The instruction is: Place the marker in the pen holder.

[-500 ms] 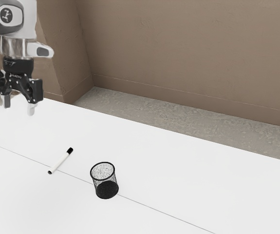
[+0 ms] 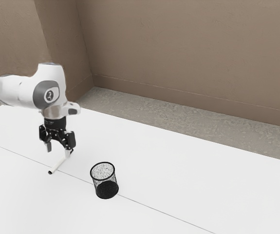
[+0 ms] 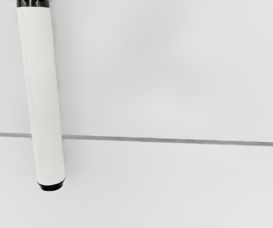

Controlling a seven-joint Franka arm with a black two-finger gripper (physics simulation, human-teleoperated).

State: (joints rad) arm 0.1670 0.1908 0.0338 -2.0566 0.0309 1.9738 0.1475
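My gripper [image 2: 58,150] is low over the table in the exterior view, its fingers apart and open, above the capped end of the marker. The white marker [image 2: 58,165] lies on the table, its black cap partly hidden behind one finger. In the wrist view the marker [image 3: 42,95] shows its white barrel and black end tip. The black mesh pen holder [image 2: 104,181] stands upright in the exterior view, a short way to the right of the marker and apart from it.
The white table [image 2: 178,170] has a thin dark seam running past the marker and the pen holder. Beyond the table's far edge are a grey floor [image 2: 149,114] and a brown wall [image 2: 188,53].
My arm has come down and toward the exterior view's right, bringing the open gripper from high at the table's far left to just above the marker. The marker and pen holder have not moved.
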